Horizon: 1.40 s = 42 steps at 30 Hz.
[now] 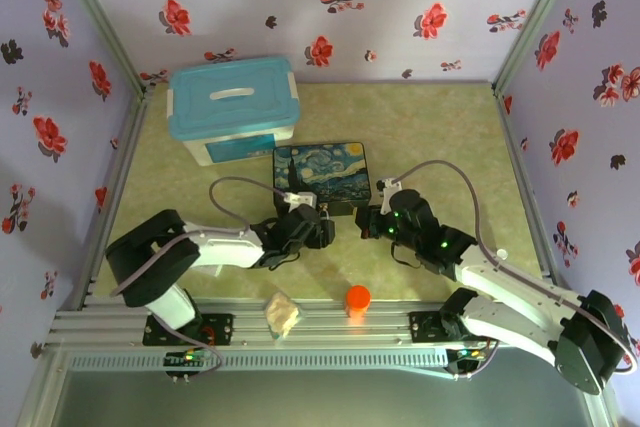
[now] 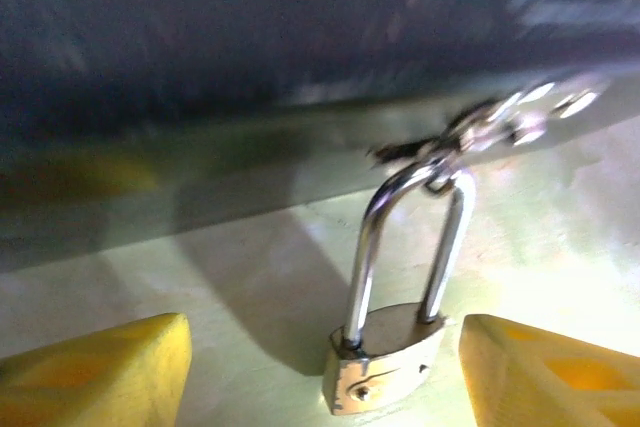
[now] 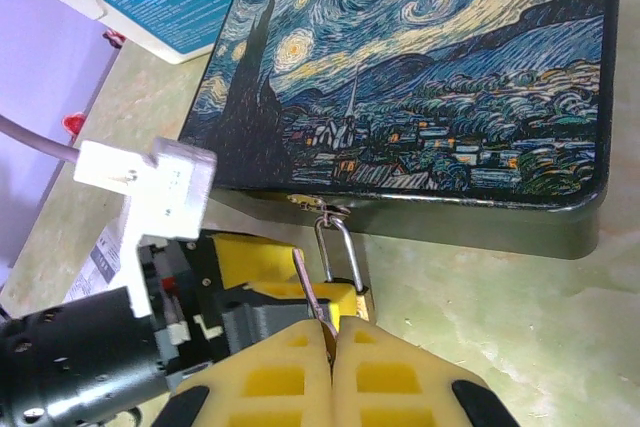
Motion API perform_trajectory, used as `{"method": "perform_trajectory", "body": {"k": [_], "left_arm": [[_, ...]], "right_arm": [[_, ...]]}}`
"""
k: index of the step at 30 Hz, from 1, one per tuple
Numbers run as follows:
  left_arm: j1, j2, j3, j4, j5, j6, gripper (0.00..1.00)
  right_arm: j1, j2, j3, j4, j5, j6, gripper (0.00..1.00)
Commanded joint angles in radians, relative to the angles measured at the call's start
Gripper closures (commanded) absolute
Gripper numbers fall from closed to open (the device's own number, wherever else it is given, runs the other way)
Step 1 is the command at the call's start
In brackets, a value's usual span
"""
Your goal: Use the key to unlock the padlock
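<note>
The green desk [image 1: 440, 147] takes up the middle of the top view. A white box [image 1: 235, 107] with a blue lid stands at its upper left. Just below and to the right of the box lies the painted tin [image 1: 322, 175], dark blue with a swirling night sky.

In the left wrist view the left tool [image 2: 325, 362] is open. Its yellow fingers [image 2: 100, 377] sit in the lower corners, one on each side of the padlock [image 2: 385, 367] and clear of it. In the right wrist view the right tool [image 3: 333, 347] is closed at the bottom centre, pinching the key [image 3: 308, 287]. The thin blade sticks up and to the left out of the pads.

The padlock hangs at the tin's front edge with its silver shackle [image 2: 440, 247] looped through the hasp [image 2: 470, 137]. Its brass body rests low on the desk. From the right wrist the body shows just right of the key blade, mostly hidden behind the yellow pads.

The padlock looks light, stiff and smooth. Hung this loosely, it will likely swing or slide away from a push. The left tool would do best to clamp the flat sides of the body and leave the bottom face free. A small dark mark there may be the keyhole, though blur makes that unsure.

The key looks rigid but very thin, so it may twist between soft pads. A grip well down on its head should steady it.
</note>
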Motion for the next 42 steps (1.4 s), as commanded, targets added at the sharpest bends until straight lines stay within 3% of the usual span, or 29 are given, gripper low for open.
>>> {"method": "perform_trajectory", "body": {"k": [1,8,12,24,34,42], "left_arm": [[-0.010,0.034,0.018,0.032,0.005,-0.004,0.30],[-0.016,0.085,0.011,0.094,0.026,-0.018,0.39],[-0.019,0.114,0.029,0.120,0.061,-0.024,0.55],[-0.022,0.073,0.009,0.192,0.111,-0.080,0.78],[-0.020,0.078,0.025,0.177,0.127,-0.111,0.82],[-0.008,0.062,0.047,0.185,0.144,-0.171,0.96]], "right_arm": [[0.001,-0.008,-0.006,-0.012,0.013,-0.019,1.00],[0.001,-0.015,-0.039,0.010,0.019,0.005,1.00],[0.001,0.000,-0.063,0.043,0.010,0.024,1.00],[0.013,0.034,-0.142,0.173,-0.004,0.126,1.00],[0.013,0.086,-0.200,0.267,0.011,0.195,1.00],[0.007,0.221,-0.263,0.410,-0.056,0.219,1.00]]}}
